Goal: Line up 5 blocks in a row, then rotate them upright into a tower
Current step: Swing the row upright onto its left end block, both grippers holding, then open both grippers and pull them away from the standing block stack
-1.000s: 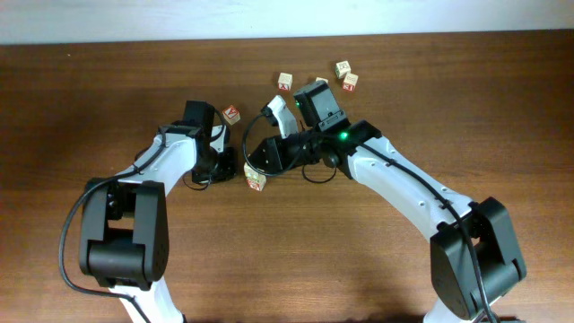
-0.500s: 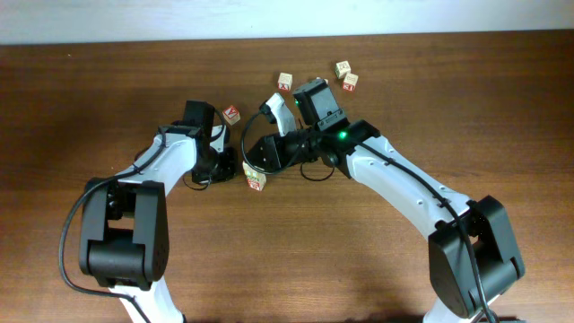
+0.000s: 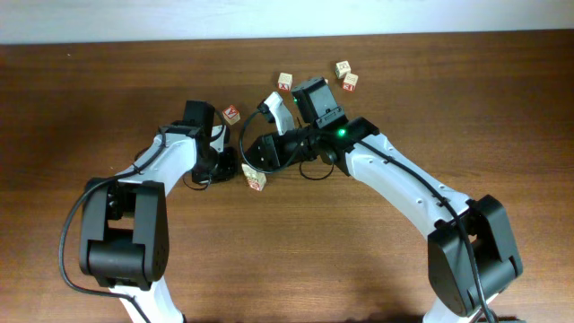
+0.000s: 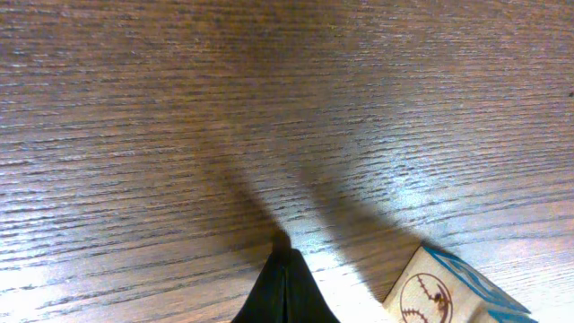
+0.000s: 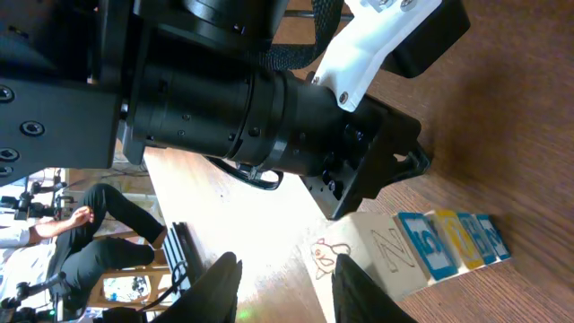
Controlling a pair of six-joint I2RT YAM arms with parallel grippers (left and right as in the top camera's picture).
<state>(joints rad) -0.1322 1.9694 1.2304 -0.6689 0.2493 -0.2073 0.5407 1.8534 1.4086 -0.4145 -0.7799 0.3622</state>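
Small pale lettered blocks lie scattered on the table: one [image 3: 285, 82] far centre, two more [image 3: 343, 69] [image 3: 350, 82] to its right, a red-printed one [image 3: 231, 114] by the left arm. Another block [image 3: 255, 178] sits between both grippers. Close up, that block [image 5: 395, 256] shows a drawn animal and an N, with blue and yellow faces alongside. My right gripper [image 5: 287, 287] is open, nothing between its fingers, the block just beside one finger. My left gripper [image 4: 283, 269] is shut and empty, tip on the wood, a blue-bordered cube [image 4: 448, 292] to its right.
The left arm's black wrist housing [image 5: 251, 99] fills the upper right wrist view, close to the right gripper. Both arms crowd the table's middle. The far table edge [image 3: 287, 38] runs just behind the scattered blocks.
The right gripper's fingers have spread apart and its wrist has shifted slightly toward the far left. The left arm has not moved.
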